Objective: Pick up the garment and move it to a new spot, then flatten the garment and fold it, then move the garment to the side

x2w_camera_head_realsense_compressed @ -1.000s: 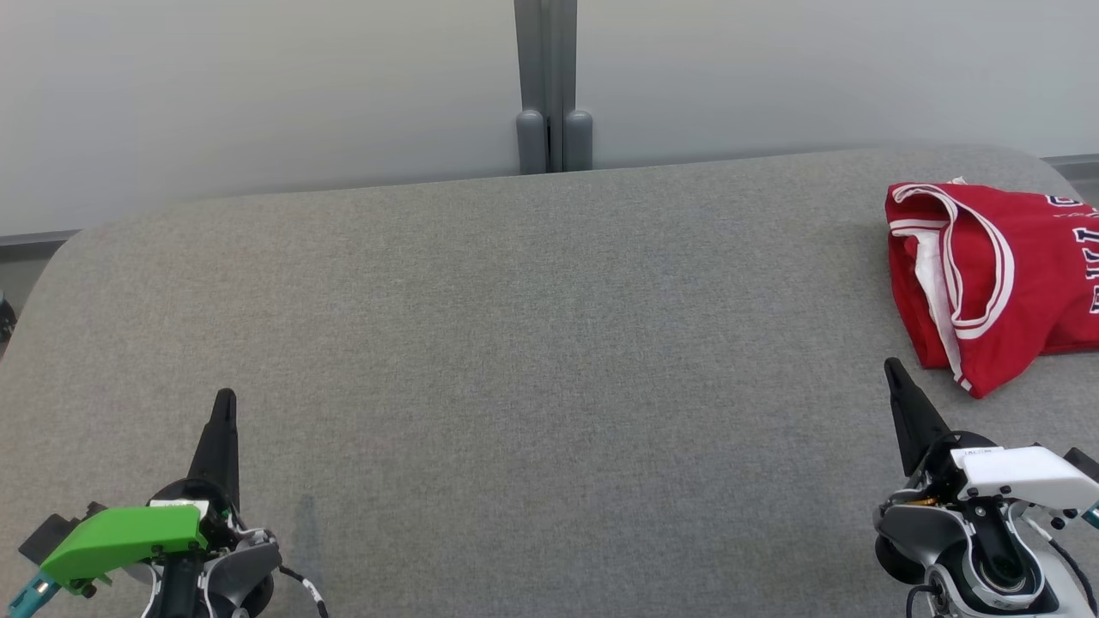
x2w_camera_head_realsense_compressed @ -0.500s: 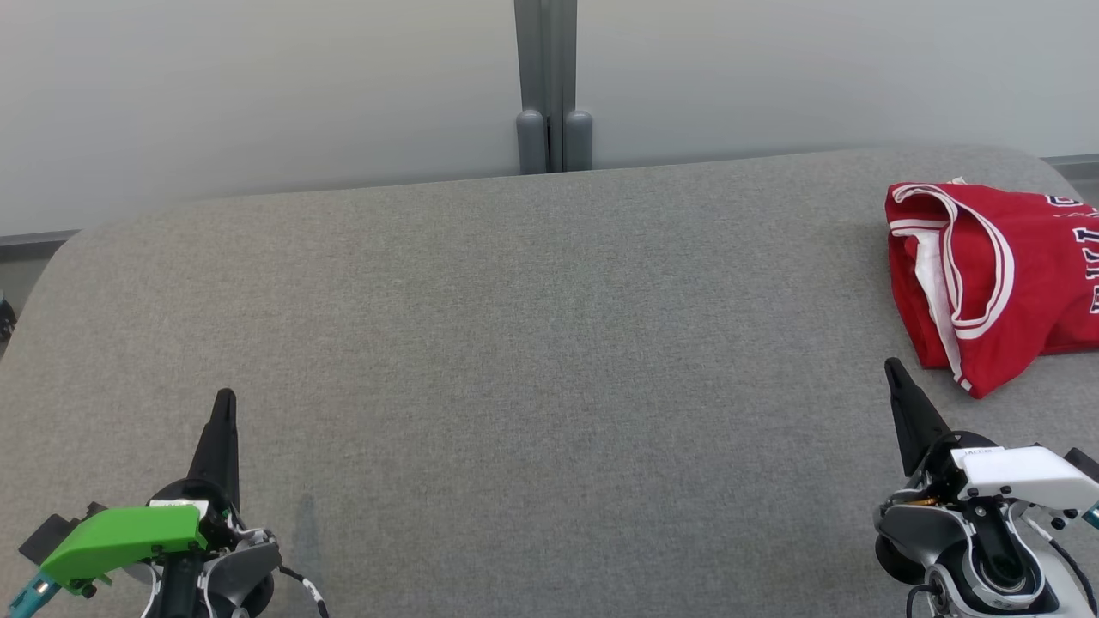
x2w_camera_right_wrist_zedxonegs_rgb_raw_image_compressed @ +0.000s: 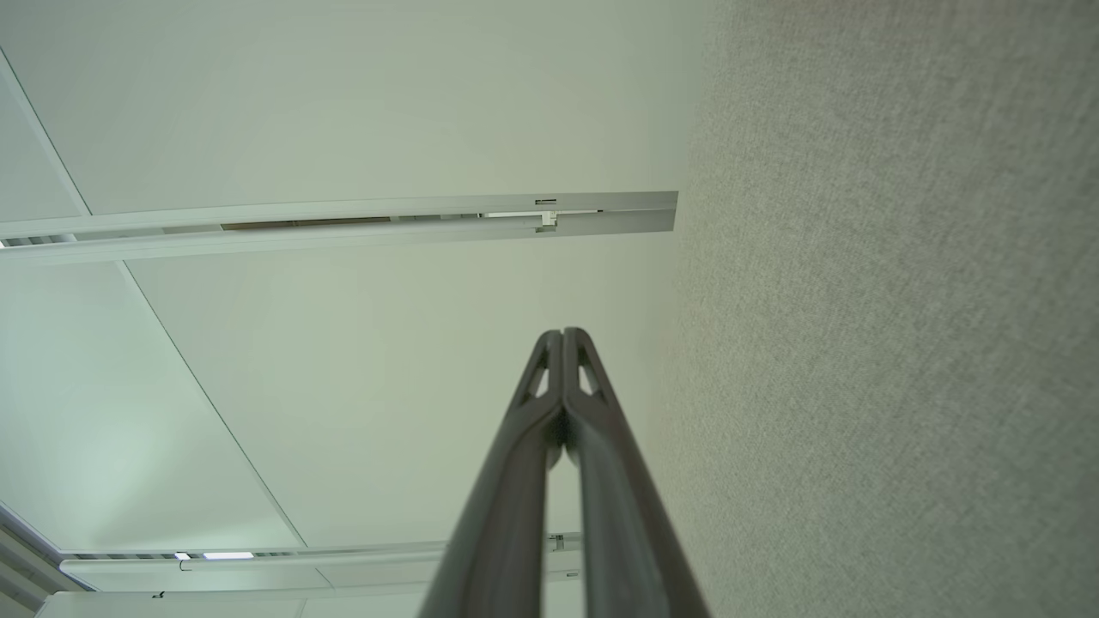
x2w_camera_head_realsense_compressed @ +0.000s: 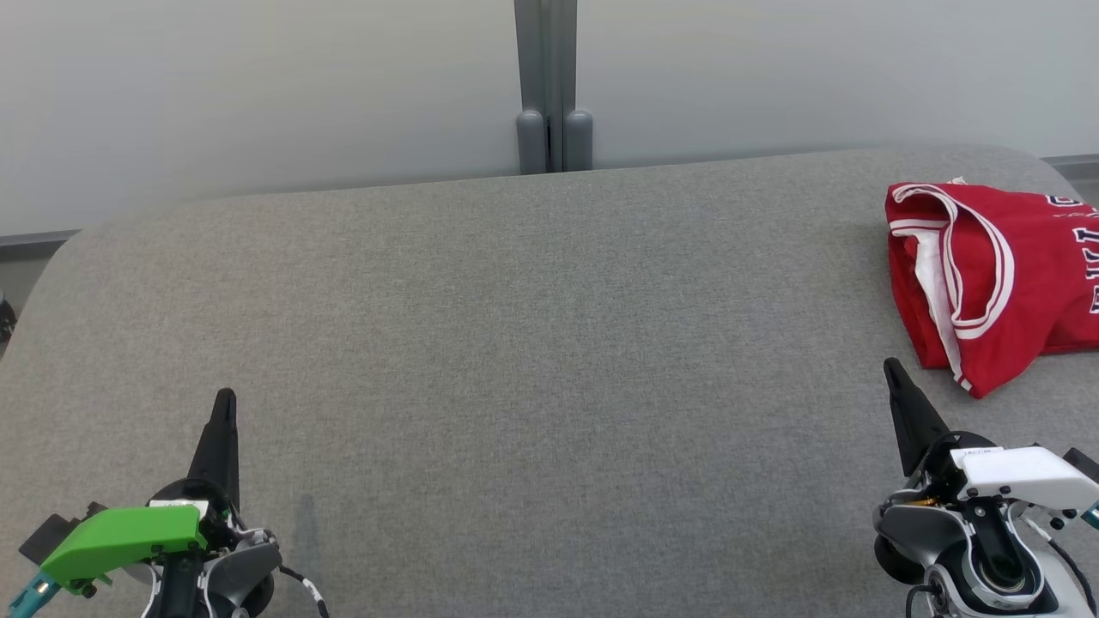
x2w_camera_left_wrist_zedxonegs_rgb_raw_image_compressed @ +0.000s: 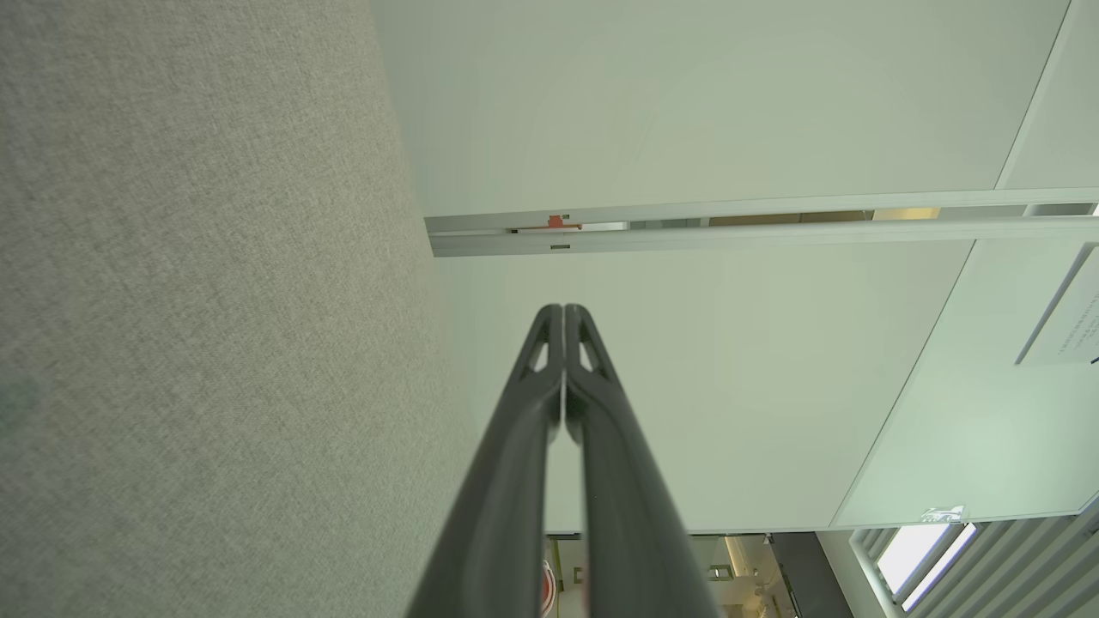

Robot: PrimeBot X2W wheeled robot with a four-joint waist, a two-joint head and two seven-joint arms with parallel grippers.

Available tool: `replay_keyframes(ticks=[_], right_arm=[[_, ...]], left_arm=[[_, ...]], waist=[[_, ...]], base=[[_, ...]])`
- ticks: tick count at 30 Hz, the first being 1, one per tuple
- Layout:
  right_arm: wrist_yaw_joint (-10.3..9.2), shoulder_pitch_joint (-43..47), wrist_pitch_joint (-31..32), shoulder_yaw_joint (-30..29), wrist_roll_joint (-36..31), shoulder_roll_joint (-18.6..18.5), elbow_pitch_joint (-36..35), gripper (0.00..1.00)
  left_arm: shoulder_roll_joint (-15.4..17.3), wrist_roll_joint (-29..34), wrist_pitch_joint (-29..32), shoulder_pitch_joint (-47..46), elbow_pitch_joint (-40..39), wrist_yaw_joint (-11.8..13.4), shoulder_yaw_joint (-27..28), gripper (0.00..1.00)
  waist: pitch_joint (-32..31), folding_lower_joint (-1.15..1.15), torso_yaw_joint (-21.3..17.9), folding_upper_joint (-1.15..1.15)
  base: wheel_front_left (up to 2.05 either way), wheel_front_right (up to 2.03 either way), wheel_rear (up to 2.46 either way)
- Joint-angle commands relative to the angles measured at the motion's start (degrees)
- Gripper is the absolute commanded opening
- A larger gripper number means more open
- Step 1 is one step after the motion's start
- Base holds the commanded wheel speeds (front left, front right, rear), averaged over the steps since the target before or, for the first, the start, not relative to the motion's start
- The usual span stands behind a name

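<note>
Two grippers, both pinched fully closed with nothing between them. In the head view the left gripper sits at the lower left of the frame, a green cover on its wrist, pointing up the frame over the grey fabric table. Over at the lower right is the right gripper, with a white cover and its tip leaning a bit toward the upper left.

The garment — red, with white-striped trim and some lettering cut off by the frame edge — lies bunched and loosely folded at the right edge of the frame, on the table near its far right corner. The right gripper's tip is near the garment's lower left corner but not touching it. The left gripper is well apart from it, way across the table.

Both wrist views show the fingers pressed together tip to tip, with grey fabric on one side and pale panels behind. A grey post stands behind the table at top centre.
</note>
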Motion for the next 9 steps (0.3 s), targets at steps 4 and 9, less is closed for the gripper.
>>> replay_keyframes(ticks=[4, 9], right_arm=[[0.02, -0.6, 0.2, -0.1, -0.3, 0.1, 0.1, 0.0], [0.02, -0.6, 0.3, -0.2, -0.3, 0.1, 0.1, 0.0]], left_arm=[[0.0, 0.3, 0.2, -0.7, 0.1, -0.1, 0.2, 0.0], [0.0, 0.4, 0.2, -0.7, 0.1, -0.1, 0.3, 0.0]], waist=[[0.0, 0.0, 0.0, 0.0], [0.0, 0.0, 0.0, 0.0]], base=[[0.0, 0.0, 0.0], [0.0, 0.0, 0.0]])
